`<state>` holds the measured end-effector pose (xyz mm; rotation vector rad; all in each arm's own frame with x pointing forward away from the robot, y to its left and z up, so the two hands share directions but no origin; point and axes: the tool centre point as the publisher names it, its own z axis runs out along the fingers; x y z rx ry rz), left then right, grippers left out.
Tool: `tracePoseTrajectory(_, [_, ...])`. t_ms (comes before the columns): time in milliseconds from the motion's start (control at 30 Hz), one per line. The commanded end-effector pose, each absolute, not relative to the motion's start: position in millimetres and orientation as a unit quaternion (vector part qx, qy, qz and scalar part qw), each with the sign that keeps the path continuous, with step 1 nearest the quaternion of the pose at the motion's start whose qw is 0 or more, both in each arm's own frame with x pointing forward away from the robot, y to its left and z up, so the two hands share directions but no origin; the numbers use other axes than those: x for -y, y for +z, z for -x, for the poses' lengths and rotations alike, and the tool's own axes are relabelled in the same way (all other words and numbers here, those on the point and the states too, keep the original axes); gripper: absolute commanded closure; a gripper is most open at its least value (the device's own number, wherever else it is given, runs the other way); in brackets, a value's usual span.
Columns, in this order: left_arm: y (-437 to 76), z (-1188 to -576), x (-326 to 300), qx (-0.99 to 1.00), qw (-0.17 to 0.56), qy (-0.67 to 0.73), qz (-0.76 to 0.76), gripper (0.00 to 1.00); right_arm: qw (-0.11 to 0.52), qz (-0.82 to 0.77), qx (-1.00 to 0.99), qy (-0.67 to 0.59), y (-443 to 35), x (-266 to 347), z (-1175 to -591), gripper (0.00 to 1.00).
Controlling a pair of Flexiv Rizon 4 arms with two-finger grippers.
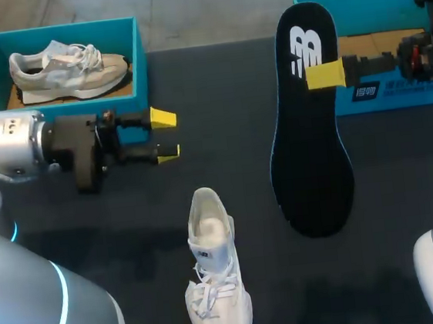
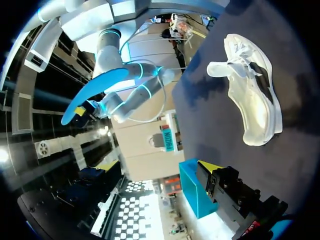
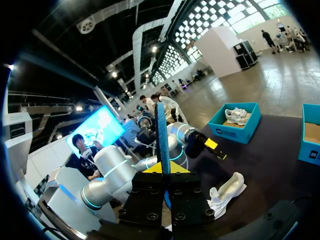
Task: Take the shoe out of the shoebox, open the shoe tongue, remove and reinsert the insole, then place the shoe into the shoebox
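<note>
White lace-up sneaker [image 1: 215, 274]: at your 6 o'clock on the dark table [image 1: 223, 76], outside the boxes.
Left gripper [image 1: 166, 135]: 10 o'clock from the sneaker, fingers wide apart, holding nothing.
Black foam insole [image 1: 309, 144]: 2 o'clock from the sneaker.
Right gripper [image 1: 324, 76]: you have it clamped on the insole's far end.
Teal cardboard shoebox [image 1: 395, 93]: 3 o'clock of that grip.

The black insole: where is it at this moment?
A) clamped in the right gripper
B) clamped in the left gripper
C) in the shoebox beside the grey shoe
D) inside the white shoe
A: the right gripper is shut on the insole, which is apart from the white shoe, while the left gripper is open and empty.
</note>
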<state>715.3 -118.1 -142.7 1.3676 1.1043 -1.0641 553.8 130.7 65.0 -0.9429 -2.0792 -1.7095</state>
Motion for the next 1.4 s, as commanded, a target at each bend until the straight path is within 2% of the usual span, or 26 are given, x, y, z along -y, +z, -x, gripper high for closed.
tracePoseTrajectory(33, [-140, -715, 123, -0.456, 0.521, -0.446, -0.568, 0.0, 0.128, 0.336, 0.7, -0.617, 63, -142, -544, 1.0])
tracePoseTrajectory(700, [-131, -716, 127, -0.483, 0.501, -0.477, -0.537, 0.0, 0.128, 0.336, 0.7, -0.617, 63, -142, -544, 1.0])
tracePoseTrajectory(1067, [-131, -716, 127, -0.483, 0.501, -0.477, -0.537, 0.0, 0.199, 0.332, 0.705, -0.595, 61, -146, -620, 1.0])
tracePoseTrajectory(1400, [-131, -716, 127, -0.483, 0.501, -0.477, -0.537, 0.0, 0.238, 0.342, 0.705, -0.574, 53, -144, -666, 1.0])
